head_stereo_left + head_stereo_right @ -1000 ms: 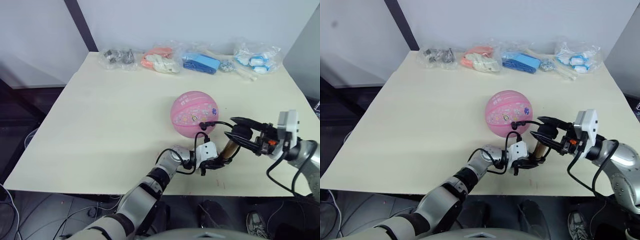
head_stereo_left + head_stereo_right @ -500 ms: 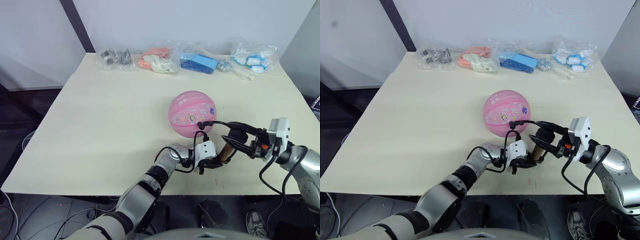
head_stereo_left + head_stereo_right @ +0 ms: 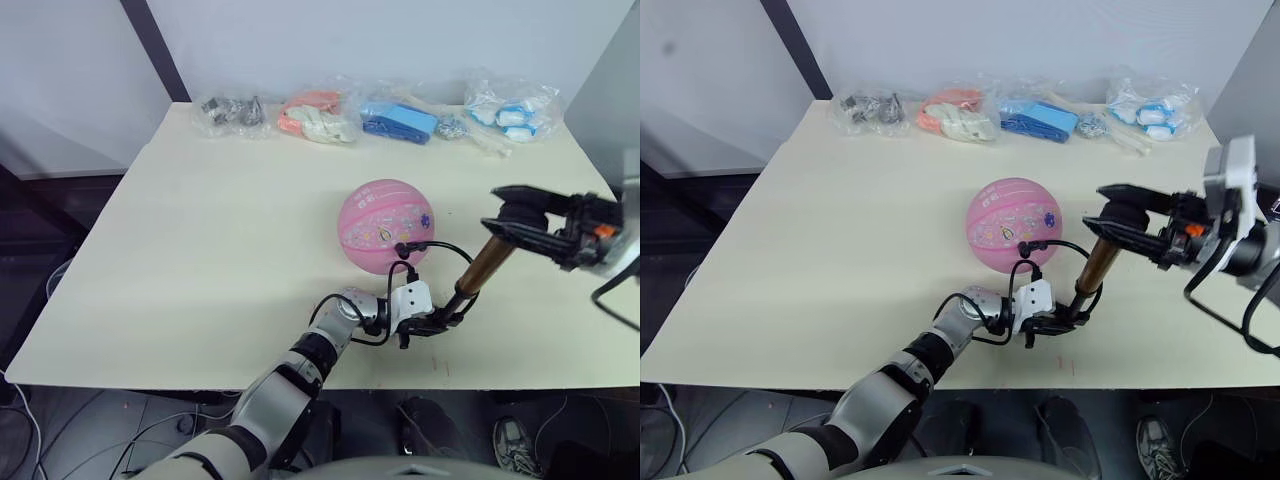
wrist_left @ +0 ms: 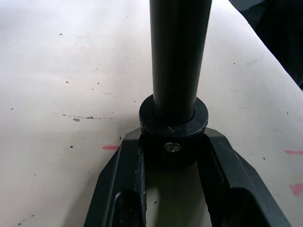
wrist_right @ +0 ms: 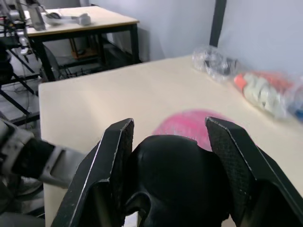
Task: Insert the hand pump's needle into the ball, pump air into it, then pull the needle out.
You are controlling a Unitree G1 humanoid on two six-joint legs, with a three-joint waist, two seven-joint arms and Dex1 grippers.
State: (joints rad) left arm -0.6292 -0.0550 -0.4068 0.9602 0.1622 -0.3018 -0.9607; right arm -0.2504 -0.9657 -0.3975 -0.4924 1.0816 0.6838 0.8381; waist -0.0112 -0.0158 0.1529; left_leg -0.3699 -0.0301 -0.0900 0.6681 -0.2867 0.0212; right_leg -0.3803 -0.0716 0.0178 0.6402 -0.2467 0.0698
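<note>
Gripping the hand pump [image 3: 478,274]: left hand [image 3: 437,322] clamps its base, right hand [image 3: 520,217] its handle.

No text, label, brand, number or sign is legible. The ball [image 3: 386,226] carries white lettering and small coloured prints, but the characters are too small to read. The bags [image 3: 380,117] along the far edge of the table [image 3: 200,250] show no readable printing. The pump [image 3: 478,273] shows no readable markings.
</note>
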